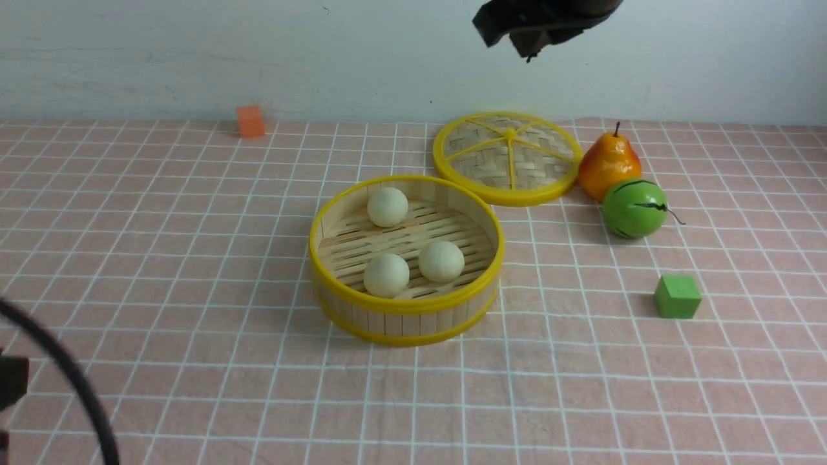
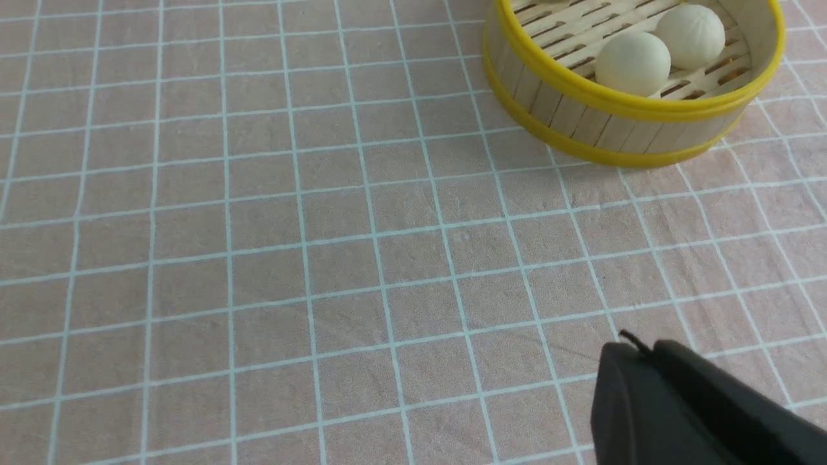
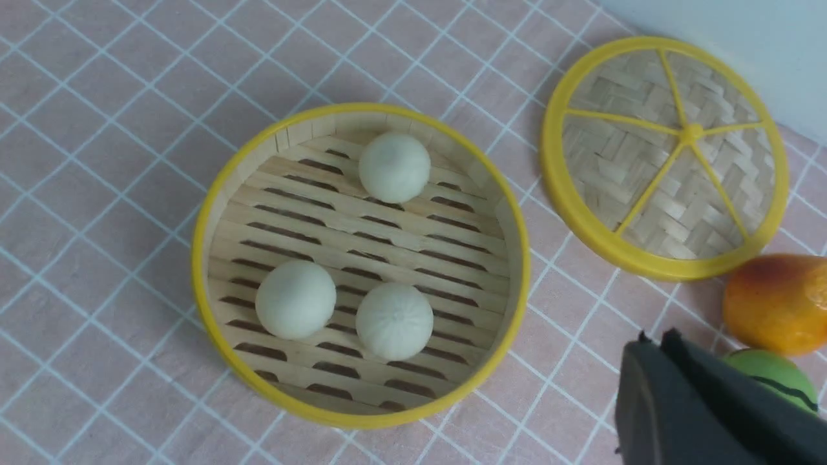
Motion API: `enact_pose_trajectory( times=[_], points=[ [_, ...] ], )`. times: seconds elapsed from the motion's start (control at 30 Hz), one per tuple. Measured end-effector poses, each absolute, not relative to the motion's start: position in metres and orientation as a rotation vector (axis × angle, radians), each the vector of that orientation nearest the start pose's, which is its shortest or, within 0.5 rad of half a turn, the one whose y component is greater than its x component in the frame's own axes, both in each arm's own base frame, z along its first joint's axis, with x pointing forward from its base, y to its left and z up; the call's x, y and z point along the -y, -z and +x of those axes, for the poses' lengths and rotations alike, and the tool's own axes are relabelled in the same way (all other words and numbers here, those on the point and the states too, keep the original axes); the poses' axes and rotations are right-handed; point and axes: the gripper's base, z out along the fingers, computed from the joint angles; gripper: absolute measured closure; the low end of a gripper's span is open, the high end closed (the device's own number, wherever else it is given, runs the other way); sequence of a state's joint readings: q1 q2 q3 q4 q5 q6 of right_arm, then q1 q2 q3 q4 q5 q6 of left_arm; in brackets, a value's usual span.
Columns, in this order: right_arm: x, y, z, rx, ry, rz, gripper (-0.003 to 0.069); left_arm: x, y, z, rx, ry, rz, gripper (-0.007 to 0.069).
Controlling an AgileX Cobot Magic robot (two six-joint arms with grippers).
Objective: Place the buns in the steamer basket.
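Three cream-white buns lie inside the steamer basket [image 1: 406, 320]: one at the back [image 1: 387, 206], one at the front left [image 1: 386, 274], one at the front right [image 1: 441, 261]. The right wrist view looks down on all three buns [image 3: 394, 166] [image 3: 295, 299] [image 3: 394, 321] in the basket [image 3: 213, 213]. My right gripper [image 1: 526, 51] hangs high above the table behind the basket, shut and holding nothing [image 3: 651, 339]. My left gripper [image 2: 636, 345] is shut and empty, well above bare cloth short of the basket [image 2: 620, 139]; two buns [image 2: 632, 63] [image 2: 690, 35] show in its view.
The woven yellow-spoked lid [image 1: 508, 157] lies flat behind the basket to the right. A pear [image 1: 608, 161], a green striped ball [image 1: 633, 208] and a green cube [image 1: 677, 296] sit on the right. An orange cube [image 1: 250, 121] stands by the far wall. A black cable [image 1: 58, 368] crosses the near left corner.
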State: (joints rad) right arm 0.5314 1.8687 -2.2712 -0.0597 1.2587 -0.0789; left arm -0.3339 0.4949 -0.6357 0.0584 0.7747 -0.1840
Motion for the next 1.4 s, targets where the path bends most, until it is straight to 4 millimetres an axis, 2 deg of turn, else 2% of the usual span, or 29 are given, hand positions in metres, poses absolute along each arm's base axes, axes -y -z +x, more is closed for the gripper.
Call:
enact_pose_trajectory(
  times=[0.03,0.07,0.13,0.2,0.37,0.43,0.5,0.53,0.57,0.6,0.67,0.77,0.87,1.07,1.4],
  points=[
    [-0.196,-0.455,0.344,-2.237,-0.147,-0.700,0.0678,0.025,-0.320,0.082,-2.111,0.243,0.177,0.0604],
    [-0.193,-0.461,0.336,-2.226,-0.161,-0.721,0.0679,0.021,-0.306,0.071,-2.055,0.270,0.151,0.0604],
    [-0.190,-0.463,0.322,-2.235,-0.200,-0.758,0.0679,0.017,-0.295,0.060,-1.962,0.314,0.115,0.0604],
    [-0.187,-0.462,0.317,-2.245,-0.211,-0.768,0.0679,0.016,-0.291,0.055,-1.926,0.330,0.103,0.0604],
    [-0.173,-0.451,0.287,-2.195,-0.259,-0.750,0.0677,0.011,-0.282,0.041,-1.824,0.362,0.086,0.0602],
    [-0.163,-0.447,0.269,-2.124,-0.289,-0.718,0.0675,0.011,-0.280,0.040,-1.821,0.363,0.084,0.0599],
    [-0.148,-0.445,0.242,-2.021,-0.337,-0.667,0.0673,0.011,-0.277,0.040,-1.826,0.362,0.085,0.0595],
    [-0.144,-0.438,0.233,-1.991,-0.349,-0.649,0.0672,0.011,-0.276,0.041,-1.829,0.361,0.085,0.0594],
    [-0.140,-0.440,0.228,-1.970,-0.354,-0.640,0.0672,0.011,-0.276,0.041,-1.830,0.361,0.085,0.0594],
    [-0.128,-0.433,0.208,-1.901,-0.368,-0.607,0.0671,0.011,-0.275,0.041,-1.835,0.360,0.085,0.0590],
    [-0.121,-0.424,0.197,-1.860,-0.373,-0.587,0.0671,0.011,-0.275,0.040,-1.839,0.359,0.085,0.0589],
    [-0.095,-0.409,0.155,-1.701,-0.390,-0.522,0.0669,0.011,-0.274,0.040,-1.844,0.358,0.085,0.0586],
    [-0.082,-0.399,0.134,-1.632,-0.398,-0.495,0.0669,0.011,-0.273,0.040,-1.849,0.357,0.085,0.0587],
    [-0.068,-0.392,0.110,-1.603,-0.403,-0.489,0.0662,0.011,-0.273,0.040,-1.851,0.357,0.085,0.0586],
    [-0.067,-0.381,0.105,-1.715,-0.398,-0.532,0.0655,0.011,-0.273,0.040,-1.851,0.357,0.085,0.0586]
  ],
)
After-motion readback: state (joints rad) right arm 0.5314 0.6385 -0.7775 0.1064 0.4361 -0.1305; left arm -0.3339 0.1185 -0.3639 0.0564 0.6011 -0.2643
